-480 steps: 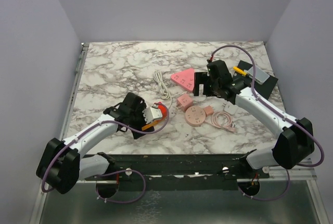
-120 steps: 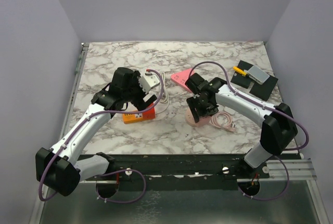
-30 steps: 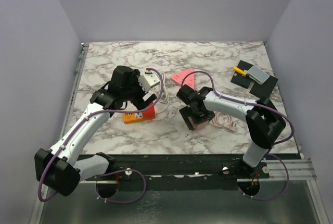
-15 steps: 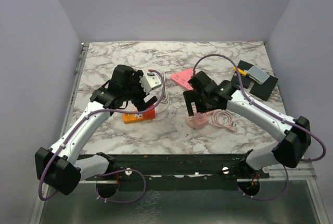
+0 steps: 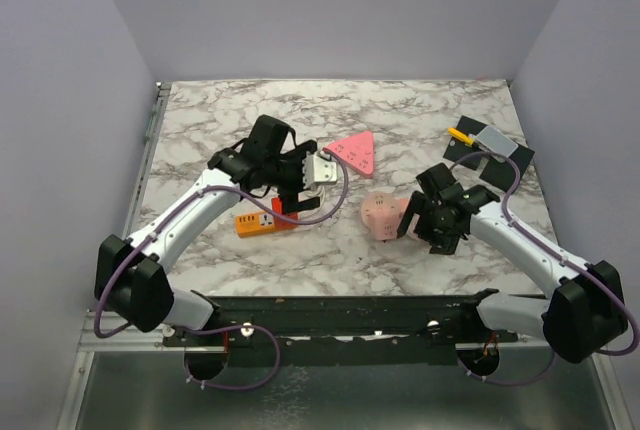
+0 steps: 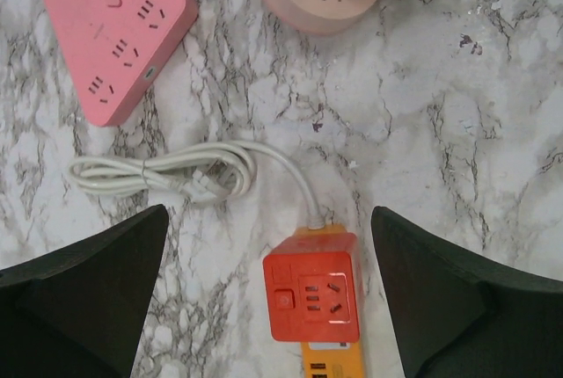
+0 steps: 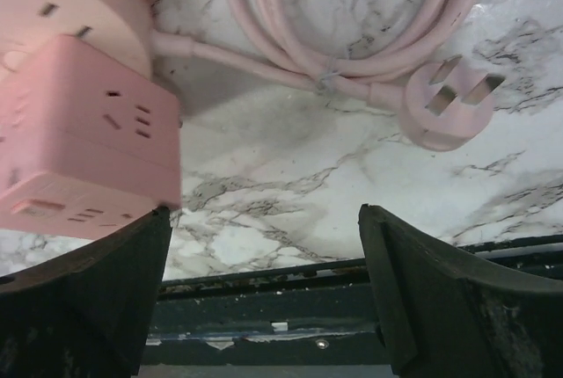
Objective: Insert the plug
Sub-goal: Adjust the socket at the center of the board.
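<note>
**Both grippers wide and empty; pink cube sits on the round base**

The pink cube adapter (image 7: 84, 145) sits on top of the round pink socket base (image 7: 53, 9), right of the table's middle. In the right wrist view two of its slotted faces show. Whether it is pushed fully home cannot be told.

The base's own pink plug (image 7: 449, 101) lies loose on the marble table (image 5: 200, 120), just beside its coiled pink cable (image 7: 352, 35). Its pronged face is turned up to the camera. Its lead runs off leftward in that view, so its long axis lies roughly across the picture.

The right gripper (image 7: 264, 213) hangs over bare marble beside the cube, jaws spread wide with nothing between them. Whether its finger touches the cube cannot be told.

The left gripper (image 6: 268, 211) is also spread wide and empty, above the orange power strip (image 6: 330, 356). The strip's long axis runs up and down in the left wrist view. Its red socket end (image 6: 314, 297) points toward the looped white cord (image 6: 158, 174), which joins it there. The pink triangular socket (image 6: 119, 44) lies apart, beyond the cord.
</note>
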You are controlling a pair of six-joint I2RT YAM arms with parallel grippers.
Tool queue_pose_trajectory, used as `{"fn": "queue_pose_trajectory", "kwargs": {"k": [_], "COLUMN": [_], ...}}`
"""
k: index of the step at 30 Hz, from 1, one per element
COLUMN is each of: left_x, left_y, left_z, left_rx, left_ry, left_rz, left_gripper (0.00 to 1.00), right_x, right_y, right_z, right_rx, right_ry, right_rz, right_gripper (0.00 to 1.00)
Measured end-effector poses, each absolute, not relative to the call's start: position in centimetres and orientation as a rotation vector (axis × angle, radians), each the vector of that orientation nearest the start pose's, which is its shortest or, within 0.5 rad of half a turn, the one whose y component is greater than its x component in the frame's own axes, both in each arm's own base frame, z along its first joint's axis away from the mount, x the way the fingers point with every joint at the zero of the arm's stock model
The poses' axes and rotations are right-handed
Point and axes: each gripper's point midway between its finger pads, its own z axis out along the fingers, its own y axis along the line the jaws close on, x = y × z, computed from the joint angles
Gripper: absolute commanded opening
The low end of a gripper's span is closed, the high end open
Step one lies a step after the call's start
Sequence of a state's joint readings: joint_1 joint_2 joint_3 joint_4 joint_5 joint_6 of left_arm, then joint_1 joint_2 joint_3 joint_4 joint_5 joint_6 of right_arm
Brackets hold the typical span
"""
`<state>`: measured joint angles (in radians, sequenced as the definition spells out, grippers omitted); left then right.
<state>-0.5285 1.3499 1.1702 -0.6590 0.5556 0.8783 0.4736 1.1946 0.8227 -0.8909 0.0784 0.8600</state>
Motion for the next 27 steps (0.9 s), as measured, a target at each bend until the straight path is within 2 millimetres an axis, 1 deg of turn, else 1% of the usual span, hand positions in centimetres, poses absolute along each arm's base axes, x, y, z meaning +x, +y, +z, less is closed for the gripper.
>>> {"fn": "queue_pose_trajectory", "kwargs": {"k": [2, 5, 8, 10, 12, 14, 16, 18, 20, 23, 25, 27], "left_x": [27.6, 27.0, 26.6, 27.0, 27.9, 29.3, 30.7, 32.2, 33.7, 35.7, 35.8, 34.6], "left_y": [-24.6, -26.7, -28.8, -29.7, -30.5, -31.6, -32.5, -33.8, -35.0, -37.3, -38.3, -39.0], "left_z": [18.4, 17.2, 16.0, 15.3, 14.7, 14.3, 14.2, 14.5, 14.8, 16.0, 16.8, 17.0], "left_rx": [1.719, 1.824, 1.912, 1.943, 1.957, 1.960, 1.957, 1.948, 1.934, 1.879, 1.852, 1.848], "left_ry": [1.557, 1.490, 1.430, 1.421, 1.427, 1.435, 1.436, 1.420, 1.410, 1.412, 1.421, 1.434], "left_rz": [-0.502, -0.524, -0.545, -0.553, -0.558, -0.561, -0.556, -0.547, -0.541, -0.578, -0.626, -0.678], "left_gripper": [0.99, 0.99, 0.99, 0.99, 0.99, 0.99, 0.99, 0.99, 0.99, 0.99, 0.99, 0.99], "right_x": [19.2, 19.5, 19.8, 20.0, 20.2, 20.4, 20.8, 21.3, 21.5, 21.6, 21.8, 22.3], "right_y": [11.5, 10.7, 10.2, 10.4, 10.6, 10.6, 10.6, 10.5, 10.2, 9.5, 8.7, 7.6], "right_z": [7.0, 5.2, 3.9, 3.9, 4.6, 5.2, 6.3, 7.0, 7.2, 6.9, 6.8, 7.0], "right_rx": [0.634, 0.721, 0.753, 0.734, 0.697, 0.678, 0.659, 0.652, 0.658, 0.682, 0.707, 0.733], "right_ry": [2.790, 2.804, 2.828, 2.825, 2.807, 2.793, 2.770, 2.742, 2.727, 2.720, 2.711, 2.696], "right_rz": [0.194, 0.150, 0.113, 0.127, 0.161, 0.173, 0.186, 0.191, 0.170, 0.126, 0.091, 0.042], "right_gripper": [0.89, 0.87, 0.87, 0.88, 0.89, 0.85, 0.78, 0.71, 0.70, 0.70, 0.70, 0.70]}}
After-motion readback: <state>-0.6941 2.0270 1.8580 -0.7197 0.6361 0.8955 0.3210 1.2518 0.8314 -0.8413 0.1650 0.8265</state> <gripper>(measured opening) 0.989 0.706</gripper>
